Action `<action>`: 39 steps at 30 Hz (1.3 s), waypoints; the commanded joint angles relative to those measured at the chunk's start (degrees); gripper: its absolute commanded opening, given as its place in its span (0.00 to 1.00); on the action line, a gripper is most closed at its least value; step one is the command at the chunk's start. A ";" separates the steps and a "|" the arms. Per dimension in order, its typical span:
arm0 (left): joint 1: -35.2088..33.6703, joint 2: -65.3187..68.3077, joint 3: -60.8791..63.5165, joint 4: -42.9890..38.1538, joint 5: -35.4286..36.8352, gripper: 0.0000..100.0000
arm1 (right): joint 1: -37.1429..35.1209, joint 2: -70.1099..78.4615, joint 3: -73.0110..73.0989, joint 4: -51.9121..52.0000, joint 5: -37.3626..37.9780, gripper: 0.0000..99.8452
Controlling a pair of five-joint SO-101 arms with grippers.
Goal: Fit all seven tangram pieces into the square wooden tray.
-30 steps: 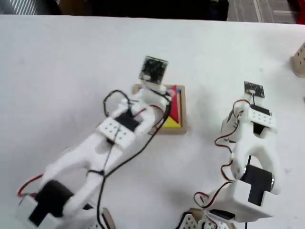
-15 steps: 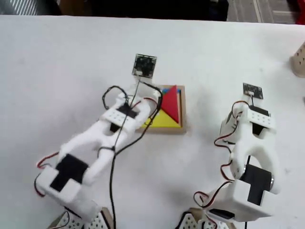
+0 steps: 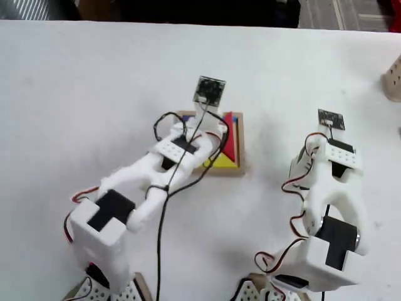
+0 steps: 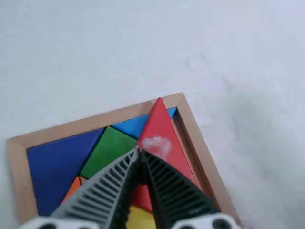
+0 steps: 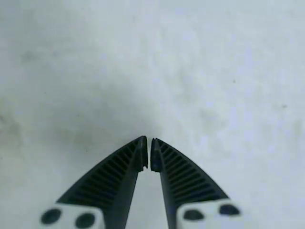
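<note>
The square wooden tray [image 3: 240,139] lies mid-table with coloured tangram pieces in it: a red triangle [image 4: 161,133], a green piece [image 4: 108,148], a blue piece [image 4: 57,164], a light blue piece [image 4: 129,125], an orange piece [image 4: 72,187] and a yellow piece [image 3: 224,160]. The red triangle's tip seems to ride up on the tray's rim [image 4: 200,148]. My left gripper [image 4: 140,155] is shut, with its tips over the red triangle and nothing between them. Shut as well, my right gripper [image 5: 147,153] hangs over bare table to the right of the tray, its arm [image 3: 331,188] folded back.
The left arm [image 3: 144,182] stretches from the near left edge over the tray's left half. A perforated wooden object [image 3: 393,78] stands at the far right edge. White tabletop lies open all around the tray.
The left arm has swung about: its wrist drew back left off the tray, then came right again over it. The right arm has kept still.
</note>
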State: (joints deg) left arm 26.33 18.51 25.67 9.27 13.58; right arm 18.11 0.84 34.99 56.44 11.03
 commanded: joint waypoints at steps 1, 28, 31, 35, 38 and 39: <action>0.92 -0.40 -3.43 0.70 -0.70 0.02 | 0.22 -2.68 -0.26 -0.66 1.05 0.02; -2.68 5.14 -11.96 4.48 -0.18 0.02 | 0.22 -2.68 -0.26 -0.66 1.05 0.02; -2.86 8.40 -17.58 11.43 -0.18 0.02 | 0.22 -2.68 -0.26 -0.66 1.05 0.02; -2.59 8.84 -19.87 15.56 -0.26 0.02 | 0.22 -2.68 -0.26 -0.66 1.14 0.02; -2.33 8.84 -19.78 16.18 -0.26 0.02 | 0.22 -2.68 -0.26 -0.66 1.14 0.02; -1.71 8.75 -19.78 17.32 -0.26 0.02 | 0.22 -2.68 -0.26 -0.66 1.14 0.02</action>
State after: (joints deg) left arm 23.52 27.91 9.05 24.75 13.67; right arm 18.11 0.84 34.99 56.44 11.38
